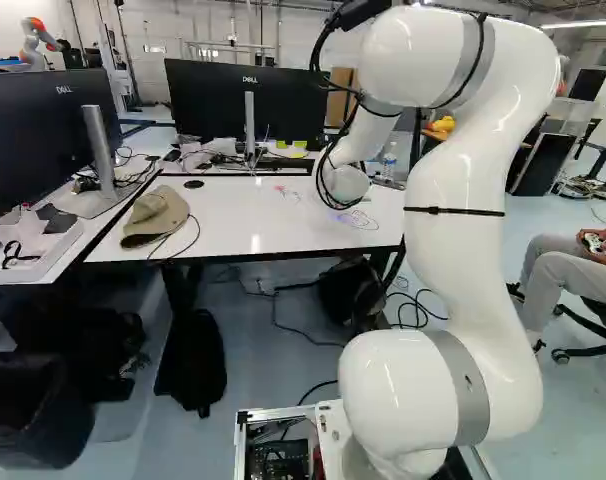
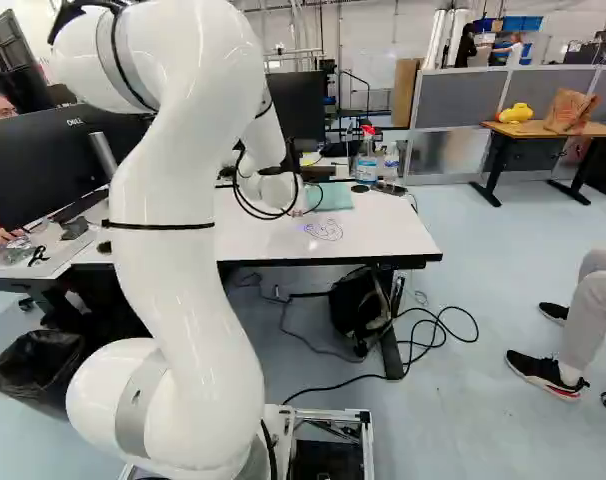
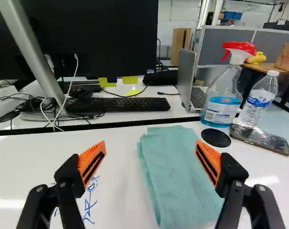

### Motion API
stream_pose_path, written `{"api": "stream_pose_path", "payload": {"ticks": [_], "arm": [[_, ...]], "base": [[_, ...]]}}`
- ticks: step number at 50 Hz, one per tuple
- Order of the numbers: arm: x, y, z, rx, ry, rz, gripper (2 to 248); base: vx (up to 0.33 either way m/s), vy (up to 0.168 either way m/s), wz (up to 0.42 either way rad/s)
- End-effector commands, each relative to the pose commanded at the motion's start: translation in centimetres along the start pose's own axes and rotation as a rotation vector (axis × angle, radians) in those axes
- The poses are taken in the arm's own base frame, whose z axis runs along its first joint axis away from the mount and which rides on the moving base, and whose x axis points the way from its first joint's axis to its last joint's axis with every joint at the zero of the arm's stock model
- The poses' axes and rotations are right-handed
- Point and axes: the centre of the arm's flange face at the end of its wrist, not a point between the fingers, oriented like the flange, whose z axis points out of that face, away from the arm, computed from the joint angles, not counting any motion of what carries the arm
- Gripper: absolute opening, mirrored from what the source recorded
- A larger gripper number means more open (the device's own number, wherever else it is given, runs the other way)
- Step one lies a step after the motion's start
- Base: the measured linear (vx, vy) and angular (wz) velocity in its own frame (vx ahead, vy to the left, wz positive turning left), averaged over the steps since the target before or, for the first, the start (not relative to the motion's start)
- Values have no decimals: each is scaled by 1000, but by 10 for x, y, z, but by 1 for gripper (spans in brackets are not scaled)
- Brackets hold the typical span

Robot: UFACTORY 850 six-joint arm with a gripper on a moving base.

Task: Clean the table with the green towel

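In the right base view my gripper is mostly hidden behind the arm's wrist, over the white table. The wrist view shows the gripper open, its orange-padded fingers wide apart and nothing gripped. Ahead of it and partly between the fingers lies the folded green towel, flat on the table, its near part reaching toward the right-hand finger. Blue pen marks show beside the other finger. Blue scribbles lie near the table's front edge; small red marks are farther back.
A spray bottle, a water bottle, a phone and a black disc stand or lie beyond the towel. Monitors and a keyboard are behind. A cap lies at the table's left; a black bag is below.
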Motion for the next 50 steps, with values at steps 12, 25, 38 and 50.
{"api": "stream_pose_path", "payload": {"ticks": [12,25,38,50], "arm": [[-2,-1,24,2,-31,-1,247],[-6,-2,49,3,-68,-1,247],[-10,1,65,-1,-113,0,247],[-14,7,71,-10,-162,3,247]], "base": [[0,0,0],[0,0,0],[0,0,0],[0,0,0]]}}
